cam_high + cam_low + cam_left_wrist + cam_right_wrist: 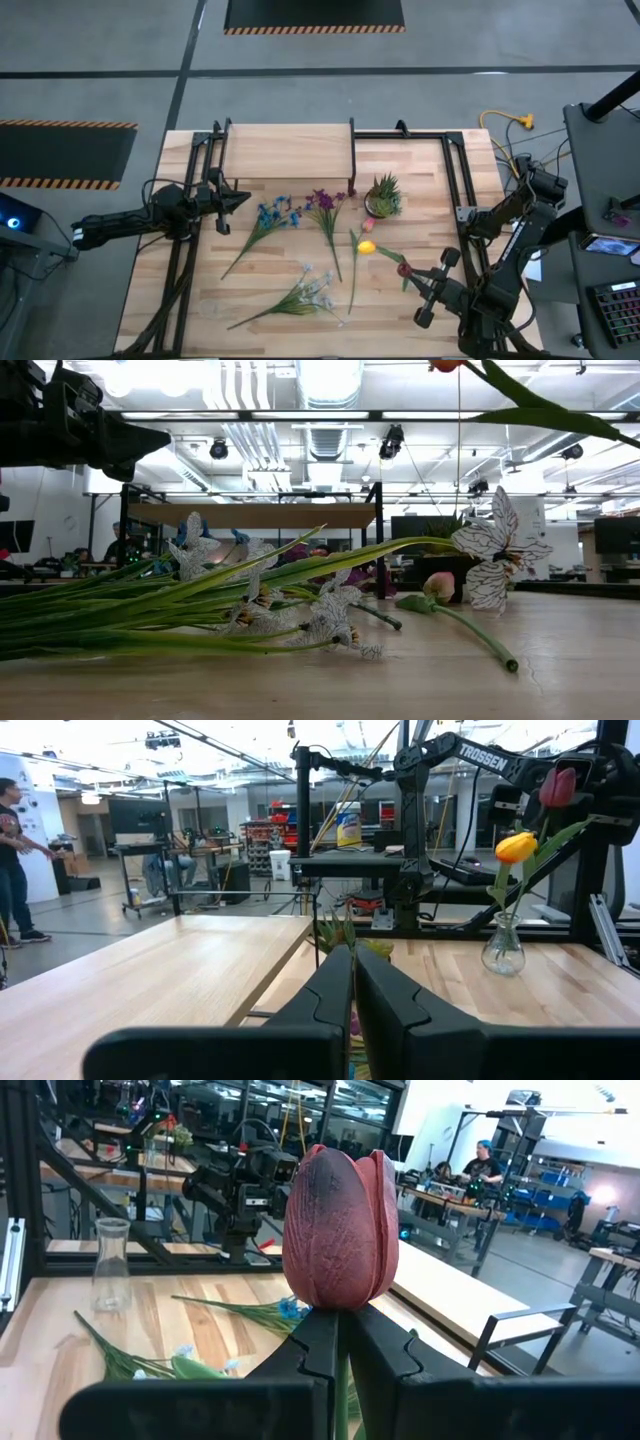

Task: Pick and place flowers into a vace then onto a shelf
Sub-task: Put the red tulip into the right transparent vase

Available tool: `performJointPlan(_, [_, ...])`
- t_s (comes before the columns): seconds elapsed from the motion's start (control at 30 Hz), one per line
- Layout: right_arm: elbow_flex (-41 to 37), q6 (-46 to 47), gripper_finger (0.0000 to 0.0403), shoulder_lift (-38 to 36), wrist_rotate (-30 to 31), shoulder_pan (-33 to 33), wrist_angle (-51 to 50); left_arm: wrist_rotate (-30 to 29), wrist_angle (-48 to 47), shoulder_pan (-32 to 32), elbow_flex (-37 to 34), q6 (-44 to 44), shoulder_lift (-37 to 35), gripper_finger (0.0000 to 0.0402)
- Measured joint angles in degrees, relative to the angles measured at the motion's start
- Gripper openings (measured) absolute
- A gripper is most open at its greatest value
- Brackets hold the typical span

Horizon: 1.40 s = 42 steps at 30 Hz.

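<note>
Red tulip (340, 1230) clamped in right end effector (343, 1342) | left end effector (354, 982) closed, empty | tabletop (280, 330) wood

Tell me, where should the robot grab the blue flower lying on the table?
On the bare green stem, halfway along, coming straight down from above. The blue flower lies flat on the table, and its bushy blooms sit at the end nearer the left pincer. The right pincer holds a red tulip.

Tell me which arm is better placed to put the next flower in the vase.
Right. Its pincer is shut on the red tulip, raised near the vase. The left pincer is shut on nothing, by the shelf.
</note>
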Motion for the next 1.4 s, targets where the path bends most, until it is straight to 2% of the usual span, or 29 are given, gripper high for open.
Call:
performJointPlan(0.37, [0.0, 0.1, 0.0020, -0.6, -1.0, 0.1, 0.1, 0.0, 0.0, 0.0, 0.0, 0.0, 0.0, 0.0000])
performJointPlan(0.7, [0.0, 0.1, 0.0113, -2.6, -2.0, 0.2, 0.2, 0.0, 0.0, 0.0, 0.0, 0.0, 0.0, 0.0000])
performJointPlan(0.93, [0.0, 0.4, 0.0155, -5.0, -12.1, 0.3, 0.4, 0.0, 0.0, 0.0, 0.0, 0.0, 0.0, 0.0000])
performJointPlan(1.17, [0.0, 1.2, 0.0175, -9.1, -13.9, 1.0, 0.3, 0.0, 0.0, 0.0, 0.0, 0.0, 0.0, 0.0000])
performJointPlan(1.4, [0.0, 0.9, 0.0187, -13.4, -22.1, 1.1, -0.1, 0.0, 0.0, 0.0, 0.0, 0.0, 0.0, 0.0000])
